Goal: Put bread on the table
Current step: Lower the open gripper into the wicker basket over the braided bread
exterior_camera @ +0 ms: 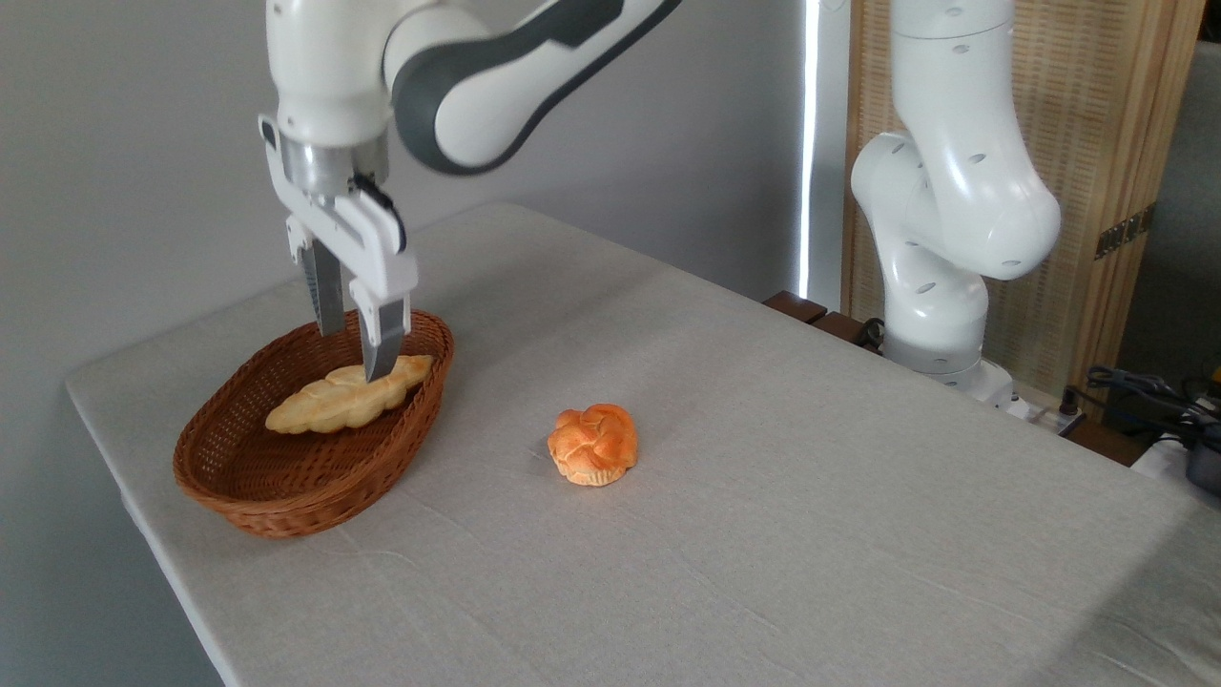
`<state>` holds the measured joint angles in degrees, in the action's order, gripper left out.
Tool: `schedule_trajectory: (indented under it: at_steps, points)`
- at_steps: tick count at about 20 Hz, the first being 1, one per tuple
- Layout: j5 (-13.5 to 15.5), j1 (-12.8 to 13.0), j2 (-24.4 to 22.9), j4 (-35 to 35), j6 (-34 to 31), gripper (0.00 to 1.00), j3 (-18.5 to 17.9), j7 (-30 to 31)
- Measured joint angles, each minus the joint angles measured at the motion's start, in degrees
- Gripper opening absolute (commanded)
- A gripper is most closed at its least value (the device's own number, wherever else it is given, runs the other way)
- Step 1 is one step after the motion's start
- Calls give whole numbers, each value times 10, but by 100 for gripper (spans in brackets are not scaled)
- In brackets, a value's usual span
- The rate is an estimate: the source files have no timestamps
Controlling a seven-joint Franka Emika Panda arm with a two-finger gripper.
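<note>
Bread (334, 401) lay inside the wicker basket (286, 477) at the left end of the table (811, 534), long axis running lower-left to upper-right, its right tip close to the far rim. I had the gripper (355, 355) down over the loaf's right-hand half, jaws parted, one finger (329, 296) behind the loaf and the other finger (383, 348) in front; nothing clamped so far as I could see, and I could not tell whether the front pad already touched the crust.

Risks I noted: the grip sat off-centre, so on closing and lifting the long left end could droop, pivot or slip out. The raised basket rim just beside the front finger could catch the loaf's tip or the finger, and drag or tip the light basket. Closing too high might only pinch the braided ridge.

Further right, the small orange bun (592, 444) sat on the cloth, well apart from the basket; a set-down should avoid it. Beyond it the cloth was bare; arm base (940, 315) stood at the far right edge
</note>
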<state>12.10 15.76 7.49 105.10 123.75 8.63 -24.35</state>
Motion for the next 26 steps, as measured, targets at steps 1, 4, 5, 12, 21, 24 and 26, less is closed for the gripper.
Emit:
schedule_trajectory:
  at_steps: [1, 4, 5, 12, 21, 24, 26]
  points:
    - [0, 0, 12, 0, 8, 100, 6, 0]
    - [-3, 1, 40, 0, 27, 100, 19, -1]
    - [-5, 1, 47, 0, 33, 100, 23, -1]
    - [-32, 1, 71, -1, 51, 100, 38, -1]
    - [-77, 1, 77, -2, 52, 42, 46, -1]
    - [-79, 1, 77, -2, 52, 42, 46, -1]
    - [-79, 1, 77, -2, 52, 42, 46, -1]
